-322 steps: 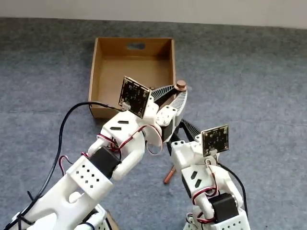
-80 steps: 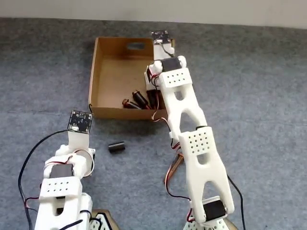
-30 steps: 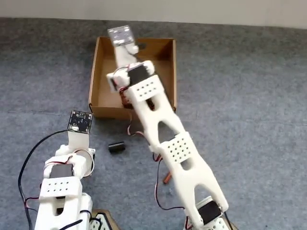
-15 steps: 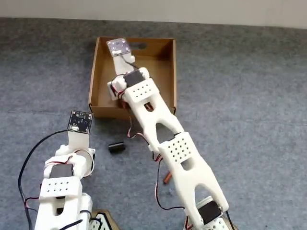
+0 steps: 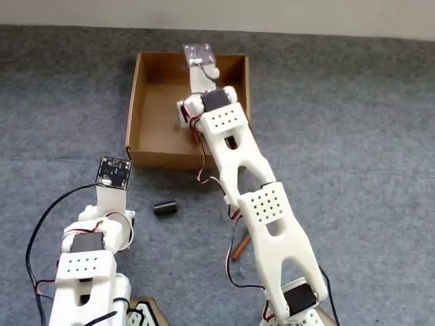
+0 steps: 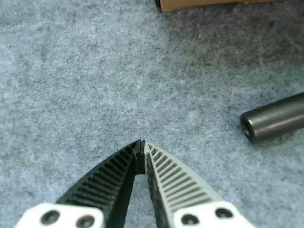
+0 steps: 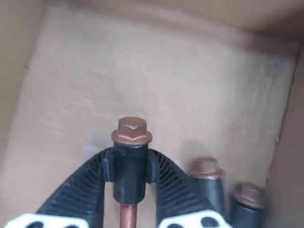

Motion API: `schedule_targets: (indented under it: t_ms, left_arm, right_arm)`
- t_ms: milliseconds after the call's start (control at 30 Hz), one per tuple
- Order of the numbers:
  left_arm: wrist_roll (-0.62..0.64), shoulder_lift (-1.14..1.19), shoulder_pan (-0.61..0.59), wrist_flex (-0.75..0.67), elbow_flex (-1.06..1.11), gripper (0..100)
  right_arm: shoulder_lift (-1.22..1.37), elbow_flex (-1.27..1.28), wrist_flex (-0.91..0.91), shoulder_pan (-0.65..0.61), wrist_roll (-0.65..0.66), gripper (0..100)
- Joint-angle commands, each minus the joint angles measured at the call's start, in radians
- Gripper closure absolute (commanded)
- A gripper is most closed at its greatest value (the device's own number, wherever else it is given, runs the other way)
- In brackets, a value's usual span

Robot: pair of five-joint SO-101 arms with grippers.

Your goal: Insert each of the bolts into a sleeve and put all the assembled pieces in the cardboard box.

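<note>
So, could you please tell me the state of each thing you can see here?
Left gripper: shut, holding nothing.
Right gripper: shut on the bolted sleeve.
Bolted sleeve: bolt inserted, held over the box.
Two other bolted sleeves: resting inside the box.
Loose sleeve: empty, lying on the carpet.
Loose bolt: lying on the carpet, not inserted.
Box: open-topped, upright.

Bright, even light throughout, with only faint, soft shadows.

bolted sleeve (image 7: 130,159) held inside cardboard box (image 5: 155,115) | two assembled pieces (image 7: 207,180) on floor | black sleeve (image 5: 164,208), copper bolt (image 5: 239,246) outside
</note>
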Motion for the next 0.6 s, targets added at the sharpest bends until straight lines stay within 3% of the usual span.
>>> schedule_targets:
  t_ms: [0, 567]
  left_arm:
    - [-0.006, -0.015, 0.012, -0.009, -0.005, 98]
    - [-0.006, -0.015, 0.012, -0.009, -0.005, 98]
  right_arm:
    - [-0.036, -0.099, -0.005, -0.008, -0.008, 99.2]
    - [0.071, -0.071, 0.002, 0.022, -0.008, 99.2]
